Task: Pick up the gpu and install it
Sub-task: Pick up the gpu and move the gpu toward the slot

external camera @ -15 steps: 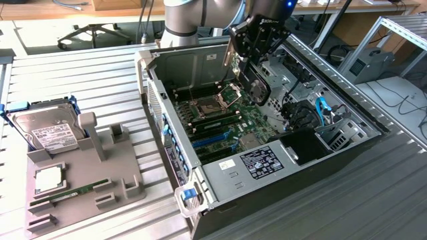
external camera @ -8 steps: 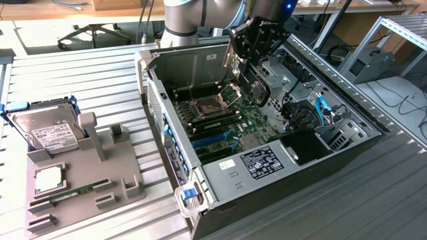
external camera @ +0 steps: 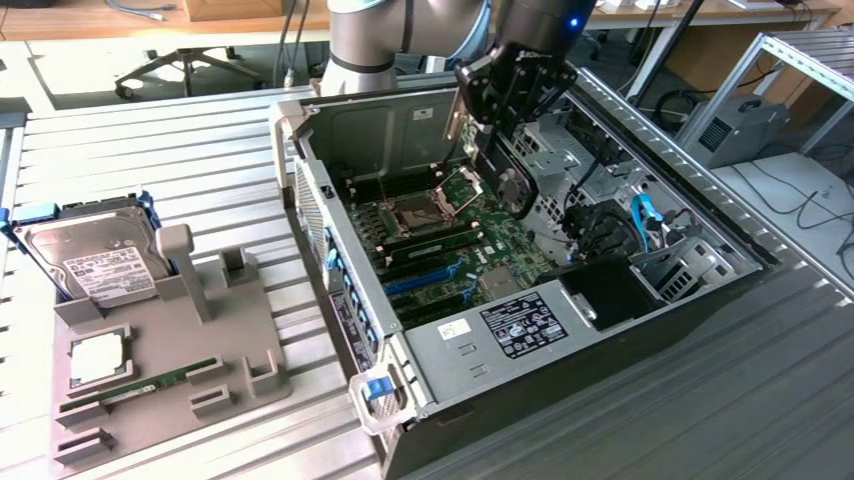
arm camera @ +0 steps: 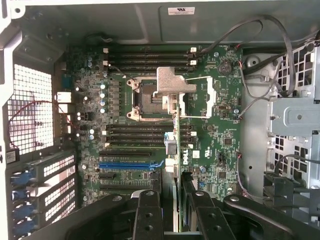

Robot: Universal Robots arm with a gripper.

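Grey fixture tray (external camera: 200, 340) sits at the tabletop's near corner, exterior view's left, with a hard drive (external camera: 94, 262) upright in it. Open computer case (external camera: 461, 350) mid-tabletop. Gripper (external camera: 505, 110) clamped on the gpu (external camera: 511, 187), which is held on edge over the motherboard (external camera: 501, 250), toward the case's far wall.

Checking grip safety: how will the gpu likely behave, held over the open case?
Probably stiff: the gpu hangs straight from the gripper, without sag. Likely fragile: bare circuit board shows along its edge. Gripped at one thin edge, it might pivot if bumped.
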